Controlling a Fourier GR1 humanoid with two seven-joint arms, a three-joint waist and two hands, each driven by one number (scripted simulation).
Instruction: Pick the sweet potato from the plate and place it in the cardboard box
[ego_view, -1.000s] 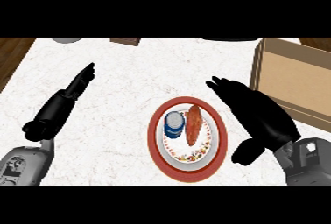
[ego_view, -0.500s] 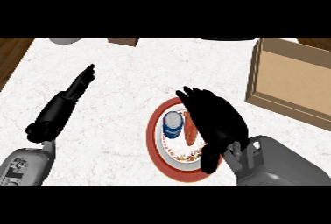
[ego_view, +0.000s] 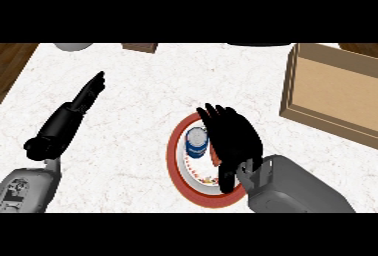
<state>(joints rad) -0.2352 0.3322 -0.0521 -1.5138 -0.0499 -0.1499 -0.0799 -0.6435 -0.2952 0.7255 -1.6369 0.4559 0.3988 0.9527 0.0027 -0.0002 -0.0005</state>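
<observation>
Fingers of the right hand are lying stretched out and nearly straight over the right half of the plate, pointing toward the far side of the desk. They are spread only a little and are not curling round anything; the thumb is hanging down at the near end of the palm. Under the hand's left edge a narrow orange-red strip of the sweet potato is showing, so the sweet potato is sitting on the plate with most of its length covered by the palm and fingers. Whether the fingers are pressing on it or only hovering just above it cannot be told from this view.

Just beside that strip, to its left, a small blue and white can is standing upright on the plate. The plate has a red rim and a pale, speckled middle, and it is lying near the centre of the white marbled desk.

At the left of the view the left hand is resting open, its fingers straight and held together, pointing far and slightly right, touching nothing that can be seen.

At the far right the cardboard box is standing open on the desk, well apart from the plate, its brown inside facing up.
</observation>
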